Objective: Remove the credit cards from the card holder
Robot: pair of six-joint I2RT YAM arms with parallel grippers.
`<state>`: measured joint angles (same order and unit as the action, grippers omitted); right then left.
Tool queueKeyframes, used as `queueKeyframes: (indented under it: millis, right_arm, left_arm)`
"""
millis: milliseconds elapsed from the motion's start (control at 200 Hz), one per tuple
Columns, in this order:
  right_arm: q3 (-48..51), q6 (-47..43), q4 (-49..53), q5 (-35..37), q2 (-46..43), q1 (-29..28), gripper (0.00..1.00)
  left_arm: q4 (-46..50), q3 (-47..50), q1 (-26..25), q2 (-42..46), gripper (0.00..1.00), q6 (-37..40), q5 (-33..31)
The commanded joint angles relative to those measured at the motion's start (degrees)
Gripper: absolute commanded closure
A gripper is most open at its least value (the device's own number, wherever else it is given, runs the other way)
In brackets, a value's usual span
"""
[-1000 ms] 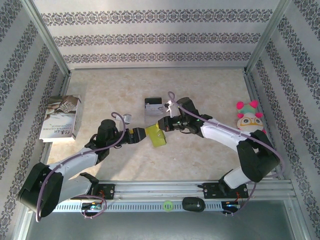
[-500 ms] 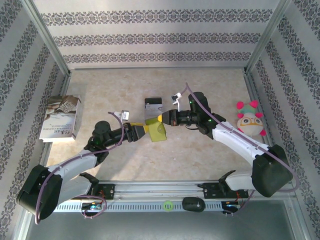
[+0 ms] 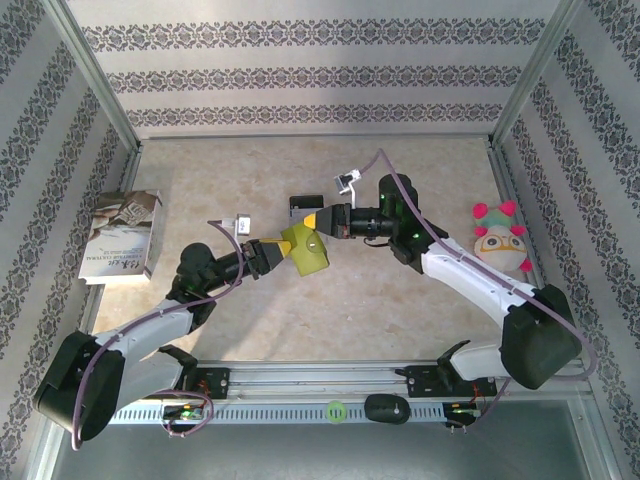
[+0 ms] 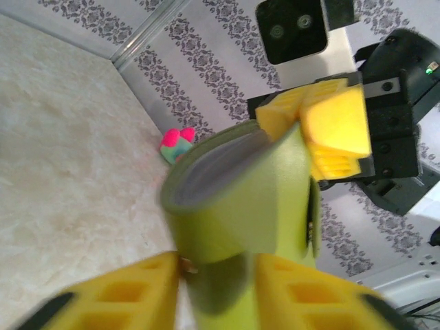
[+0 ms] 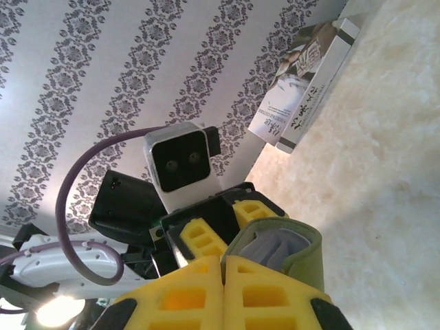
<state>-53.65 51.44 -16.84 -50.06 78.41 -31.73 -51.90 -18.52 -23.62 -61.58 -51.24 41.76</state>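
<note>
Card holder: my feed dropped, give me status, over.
Left gripper clamped on card holder, one flap; right gripper shut on the other. Holder lifted, partly open. One credit card on table behind; booklet, plush toy aside.

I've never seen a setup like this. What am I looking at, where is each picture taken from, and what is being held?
Two robot arms are bolted at the near edge of a pale stone-patterned table. The wide picture looks down from above and behind them; the other two come from a camera on each wrist. On the table lie a printed booklet, a plush toy with pink ears and a pale card with a black band. The right gripper pinches one edge of an olive-green bifold card holder. The left gripper has a finger either side of its other flap; blur hides whether they are pressing it.
</note>
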Motion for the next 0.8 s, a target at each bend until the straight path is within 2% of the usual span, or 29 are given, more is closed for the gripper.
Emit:
queueKeyframes:
  millis: [0, 210, 285, 580, 685, 794]
  right_arm:
    - [-0.5, 3.1, -5.7, -0.4, 2.0, -1.1, 1.0]
    - [-1.6, 4.7, -6.9, -0.5, 0.2, -1.1, 1.0]
    - [-2.3, 5.2, -6.8, -0.6, -0.6, -1.1, 1.0]
    - [-4.5, 5.9, -7.0, -0.9, -1.7, -2.4, 1.0]
    - [-4.6, 6.1, -7.0, -0.6, -2.4, -2.4, 1.0]
    - [-4.7, 6.2, -7.1, -0.6, -1.5, -3.0, 1.0]
  left_arm:
    - [-5.1, -0.5, -0.7, 2.3, 0.5, -1.1, 2.6]
    - [2.1, 0.4, -0.6, 4.4, 0.41, 3.0, -0.6]
    - [3.7, 0.6, -0.5, 5.3, 0.35, 4.1, -1.3]
    - [4.7, -0.2, -0.4, 7.0, 0.2, 5.1, -0.8]
    - [4.8, -0.1, -0.2, 7.8, 0.19, 5.1, -0.8]
    - [1.2, -0.1, -0.3, 7.7, 0.3, 3.4, 0.7]
